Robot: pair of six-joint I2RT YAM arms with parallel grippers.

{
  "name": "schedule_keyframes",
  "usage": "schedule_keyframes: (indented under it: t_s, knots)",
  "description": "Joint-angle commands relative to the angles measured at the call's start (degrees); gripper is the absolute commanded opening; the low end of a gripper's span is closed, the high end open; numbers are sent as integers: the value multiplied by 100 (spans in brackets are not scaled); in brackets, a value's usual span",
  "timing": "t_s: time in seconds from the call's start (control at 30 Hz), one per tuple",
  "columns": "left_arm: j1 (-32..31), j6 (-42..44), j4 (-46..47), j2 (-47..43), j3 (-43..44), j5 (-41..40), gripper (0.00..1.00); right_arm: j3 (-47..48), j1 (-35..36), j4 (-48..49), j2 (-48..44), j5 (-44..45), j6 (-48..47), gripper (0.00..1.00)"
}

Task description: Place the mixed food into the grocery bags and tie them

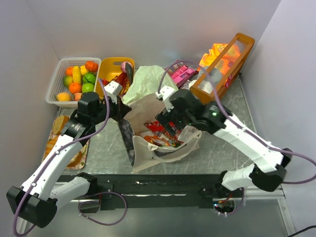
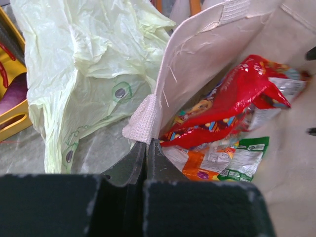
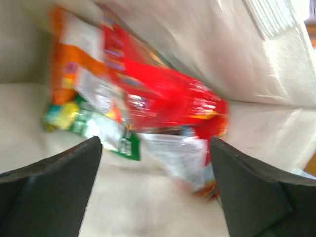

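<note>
The beige canvas tote (image 1: 165,154) lies open mid-table with shiny red, orange and green snack packets (image 1: 160,134) inside. My left gripper (image 1: 123,111) is shut on the tote's rim at its webbing strap (image 2: 143,121), holding that side up; it shows in the left wrist view (image 2: 146,148). The pale green plastic bag (image 1: 148,81) lies crumpled behind the tote, also in the left wrist view (image 2: 84,64). My right gripper (image 1: 165,121) is open and empty inside the tote; in the blurred right wrist view (image 3: 155,143) it hangs over a red packet (image 3: 168,98).
A white basket (image 1: 53,89) of toy fruit and a yellow basket (image 1: 104,66) stand at the back left. A tray with bread (image 1: 59,123) lies at the left edge. Pink boxes (image 1: 180,74) and a tall wooden crate (image 1: 245,49) stand at the back right.
</note>
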Motion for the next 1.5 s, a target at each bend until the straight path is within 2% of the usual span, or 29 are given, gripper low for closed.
schedule_keyframes:
  t_s: [0.0, 0.13, 0.27, 0.5, 0.53, 0.63, 0.67, 0.7, 0.77, 0.8, 0.83, 0.87, 0.9, 0.97, 1.03, 1.13, 1.17, 1.2, 1.33, 1.47]
  knots:
    - [16, 115, 275, 106, 176, 227, 1, 655, 25, 557, -728, -511, -22, 99]
    - [16, 63, 301, 202, 334, 315, 1, 910, 16, 470, -852, -11, -101, 99]
    - [7, 1, 346, 273, 492, 403, 1, 596, -150, 382, -799, 763, -259, 100]
    - [-19, -175, 232, 361, 598, 307, 1, -284, -1038, 988, -764, 448, -339, 100]
    - [-28, -201, 214, 317, 633, 271, 5, -328, -1178, 1041, -764, 160, -304, 99]
    - [-37, -298, 196, 220, 686, 218, 14, -548, -1214, 1252, -668, 69, -312, 99]
    - [-46, -333, 188, 185, 695, 236, 20, -566, -1232, 1269, -624, 104, -321, 99]
    - [-46, -350, 161, 141, 703, 218, 44, -566, -1241, 1270, -588, 140, -312, 98]
    - [-46, -307, -49, 124, 808, 87, 73, -566, -1302, 1226, -457, 193, -260, 95]
    - [-37, -350, -163, 97, 870, -427, 93, -566, -1311, 1191, -430, 201, -242, 85]
    - [-46, -429, -469, 71, 1036, -780, 98, -601, -1320, 1191, -421, 184, -216, 80]
    - [-46, -699, -637, 27, 1133, -1193, 100, -627, -1311, 1199, -421, 167, -198, 77]
    - [-46, -859, -813, -78, 1221, -1571, 96, -662, -1320, 1225, -438, 132, -198, 72]
    - [-46, -1358, -1269, -227, 1502, -2258, 96, -777, -1320, 1278, -517, 87, -154, 72]
    - [-46, -1781, -1482, -473, 1626, -2392, 96, -890, -1328, 1374, -596, 70, -136, 72]
    - [-46, -2494, -1746, -746, 1443, -1806, 96, -953, -1320, 1384, -623, 78, -84, 72]
    - [-46, -2756, -1737, -799, 1320, -1194, 96, -962, -1320, 1375, -615, 87, -66, 72]
    - [-46, -2881, -1755, -921, 1179, -1023, 96, -979, -1328, 1375, -623, 105, -49, 72]
    - [-46, -3356, -1641, -1370, 433, -793, 97, -1093, -1329, 1454, -702, 131, -66, 71]
    - [-46, -3891, -1079, -1547, 1, -310, 96, -1111, -1329, 1507, -737, 61, -75, 71]
